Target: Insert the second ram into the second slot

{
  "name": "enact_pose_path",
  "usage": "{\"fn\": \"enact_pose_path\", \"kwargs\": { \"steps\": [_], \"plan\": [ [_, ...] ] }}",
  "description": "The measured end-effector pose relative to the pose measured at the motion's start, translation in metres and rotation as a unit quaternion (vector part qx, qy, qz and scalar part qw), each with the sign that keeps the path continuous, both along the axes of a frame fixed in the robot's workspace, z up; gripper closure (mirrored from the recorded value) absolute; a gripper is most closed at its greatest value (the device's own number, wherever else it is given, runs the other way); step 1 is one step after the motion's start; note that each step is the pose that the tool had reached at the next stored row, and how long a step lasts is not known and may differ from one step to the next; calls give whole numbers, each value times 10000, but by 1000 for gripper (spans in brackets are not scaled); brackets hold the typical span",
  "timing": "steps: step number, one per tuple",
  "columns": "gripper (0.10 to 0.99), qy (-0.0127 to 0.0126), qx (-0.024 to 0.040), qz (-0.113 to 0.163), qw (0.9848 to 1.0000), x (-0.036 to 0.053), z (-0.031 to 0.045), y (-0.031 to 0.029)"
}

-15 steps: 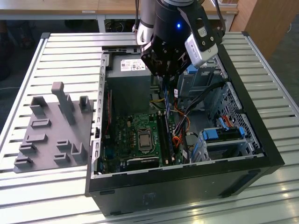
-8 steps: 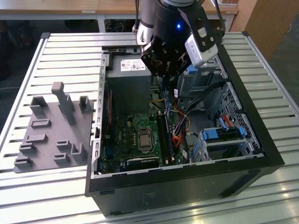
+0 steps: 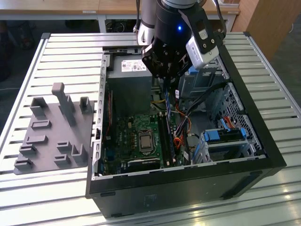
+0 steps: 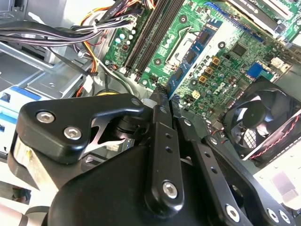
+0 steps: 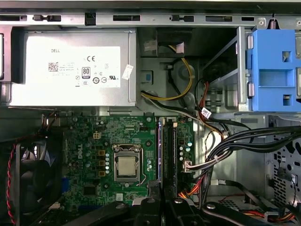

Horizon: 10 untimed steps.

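Blue second ram (image 4: pixel 181 77), clamped between the fingers (image 4: pixel 159 117) of the gripper (image 4: pixel 165 100), hung over the memory slots (image 4: pixel 155 33); seating it apparently demanded square alignment.

A grey fixture block (image 3: pixel 47 141) lies on the slatted table (image 3: pixel 47 52) beside the open computer case (image 3: pixel 188 188); fan (image 5: pixel 33 181) inside.

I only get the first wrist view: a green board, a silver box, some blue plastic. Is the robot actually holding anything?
Observer: Yes. In the second wrist view the gripper is shut on the second ram, a thin blue stick.
Operator: Which way does it point?
Observer: In the exterior view it hangs from the gripper down toward the memory slots. I cannot tell whether it touches them.
Operator: What's outside the computer?
Observer: A gray holder tray lies beside the case, on the exterior view's left.
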<state>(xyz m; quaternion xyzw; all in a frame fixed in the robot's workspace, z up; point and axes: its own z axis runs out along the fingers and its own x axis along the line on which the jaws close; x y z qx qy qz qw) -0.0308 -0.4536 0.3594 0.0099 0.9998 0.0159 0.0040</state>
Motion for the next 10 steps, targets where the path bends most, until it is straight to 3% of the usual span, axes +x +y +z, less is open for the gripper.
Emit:
{"fn": "enact_pose_path", "kwargs": {
  "steps": [10],
  "plan": [
    [949, 9, 0, 0, 10000, 0, -34, 0]
  ]
}}
